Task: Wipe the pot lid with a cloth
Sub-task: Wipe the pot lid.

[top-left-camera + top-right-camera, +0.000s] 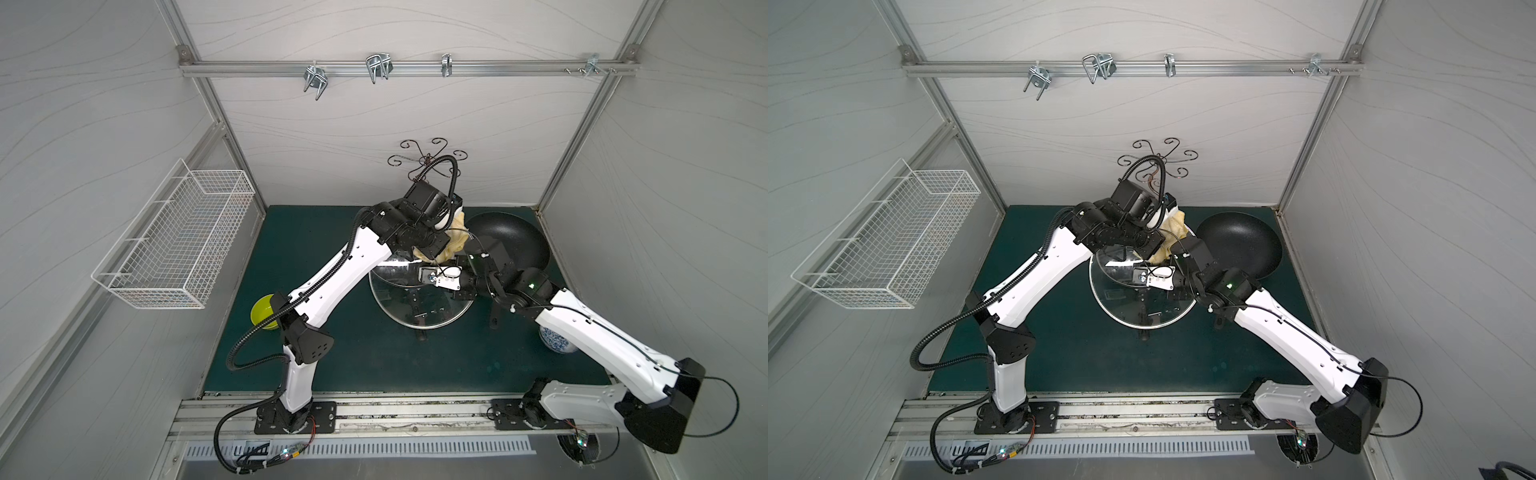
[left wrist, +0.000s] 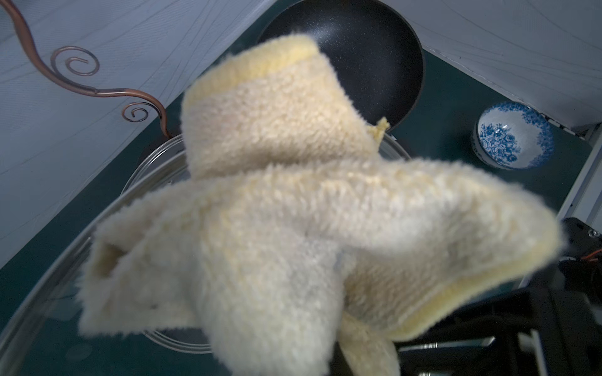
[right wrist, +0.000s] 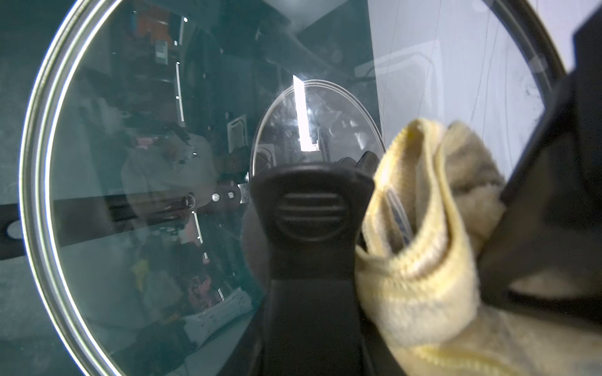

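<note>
Right wrist view: our right gripper holds the slippery, breakable lid by its knob. Floppy cloth sits pinched in our left gripper.

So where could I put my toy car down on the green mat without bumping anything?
Two bare patches on the mat: the wide front strip between the glass lid and the front rail, and the back left corner behind the lime-green bowl. The back right is crowded: black pan, with lid and cloth beside it. The blue-and-white bowl is at the front right.

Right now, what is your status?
Left gripper shut on cloth. Right gripper shut on pot lid handle. Cloth touching lid. Black pan close behind.
</note>
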Robot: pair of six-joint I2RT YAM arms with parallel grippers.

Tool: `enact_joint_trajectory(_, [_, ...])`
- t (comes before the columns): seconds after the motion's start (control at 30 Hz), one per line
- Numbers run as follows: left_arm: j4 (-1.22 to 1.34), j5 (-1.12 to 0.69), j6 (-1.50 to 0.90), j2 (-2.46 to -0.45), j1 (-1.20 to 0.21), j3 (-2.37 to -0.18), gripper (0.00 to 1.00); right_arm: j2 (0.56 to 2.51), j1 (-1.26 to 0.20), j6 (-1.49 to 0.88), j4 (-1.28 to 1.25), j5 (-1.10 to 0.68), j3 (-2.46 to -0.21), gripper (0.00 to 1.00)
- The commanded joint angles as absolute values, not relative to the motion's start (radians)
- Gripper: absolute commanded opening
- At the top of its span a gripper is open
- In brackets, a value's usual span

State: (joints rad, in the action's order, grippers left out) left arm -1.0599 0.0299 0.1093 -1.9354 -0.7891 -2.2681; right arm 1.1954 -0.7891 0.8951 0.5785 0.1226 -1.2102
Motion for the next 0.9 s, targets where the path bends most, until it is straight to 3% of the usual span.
enact_joint_trajectory(0.0, [-0.984, 0.087, 0.039, -1.849, -0.731, -2.215, 0.0, 1.125, -0.73, 0.739, 0.359, 0.102, -1.28, 0.0])
enact_joint_trajectory(0.4, [-0.772, 0.064, -0.047, -1.671, -0.715, -1.897, 0.0, 1.152, -0.593, 0.336, 0.367, 0.142, -1.352, 0.0])
enact_joint_trajectory(0.53, [-0.746, 0.148, -0.033, -1.639, -0.757, -1.821, 0.0, 1.196, -0.565, 0.201, 0.395, 0.167, -1.423, 0.0])
enact_joint_trajectory(0.87, [-0.759, 0.178, 0.004, -1.714, -0.88, -1.839, 0.0, 1.261, -0.521, 0.043, 0.415, 0.17, -1.503, 0.0])
